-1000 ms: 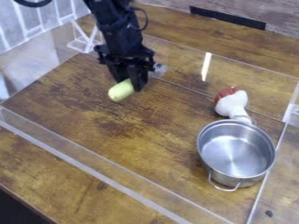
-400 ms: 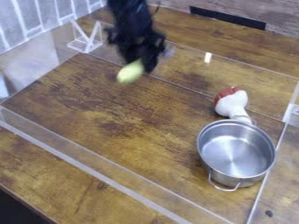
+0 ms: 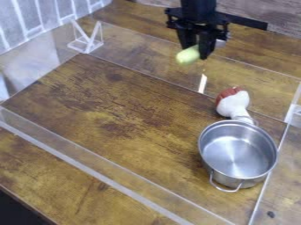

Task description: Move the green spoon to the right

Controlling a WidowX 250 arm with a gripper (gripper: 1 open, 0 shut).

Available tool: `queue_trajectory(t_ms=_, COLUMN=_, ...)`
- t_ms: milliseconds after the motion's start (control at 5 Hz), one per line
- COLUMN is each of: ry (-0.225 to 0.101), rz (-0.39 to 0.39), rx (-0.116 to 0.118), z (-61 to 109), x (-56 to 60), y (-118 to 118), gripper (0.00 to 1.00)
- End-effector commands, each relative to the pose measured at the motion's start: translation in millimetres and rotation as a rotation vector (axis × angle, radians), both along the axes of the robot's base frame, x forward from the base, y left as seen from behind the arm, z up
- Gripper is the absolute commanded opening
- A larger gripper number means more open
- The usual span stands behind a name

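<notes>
The green spoon [image 3: 188, 55] is a small yellow-green pod-like piece hanging in the air above the far side of the wooden table [image 3: 118, 114]. My black gripper [image 3: 193, 48] points down from above and is shut on the green spoon's upper end. The spoon's lower end sticks out below the fingers. It hangs well up and left of the steel pot [image 3: 238, 152].
A red-and-white object [image 3: 234, 103] lies just behind the steel pot at the right. A clear acrylic wall [image 3: 106, 180] borders the table along the front and left. A clear triangular stand [image 3: 84, 37] stands at the back left.
The gripper has carried the green spoon up off the table and to the right, toward the far edge. The pot and the red-and-white object have not moved.
</notes>
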State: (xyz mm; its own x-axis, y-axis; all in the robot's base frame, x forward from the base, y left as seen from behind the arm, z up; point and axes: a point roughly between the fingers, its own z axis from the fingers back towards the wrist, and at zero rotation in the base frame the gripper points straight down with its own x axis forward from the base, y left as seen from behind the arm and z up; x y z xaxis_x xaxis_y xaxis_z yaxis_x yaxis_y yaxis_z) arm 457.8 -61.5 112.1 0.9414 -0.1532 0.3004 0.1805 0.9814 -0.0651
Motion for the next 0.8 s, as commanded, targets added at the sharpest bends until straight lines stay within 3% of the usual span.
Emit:
queue_trajectory(t_ms=0, ry=-0.063, rz=-0.014, rx=0.011, z=30.4, x=4.7, y=-6, gripper=0.0)
queue_trajectory(t_ms=600, ry=-0.009, rz=-0.08, rx=0.05, z=1.2, x=4.6, y=-35, gripper=0.0)
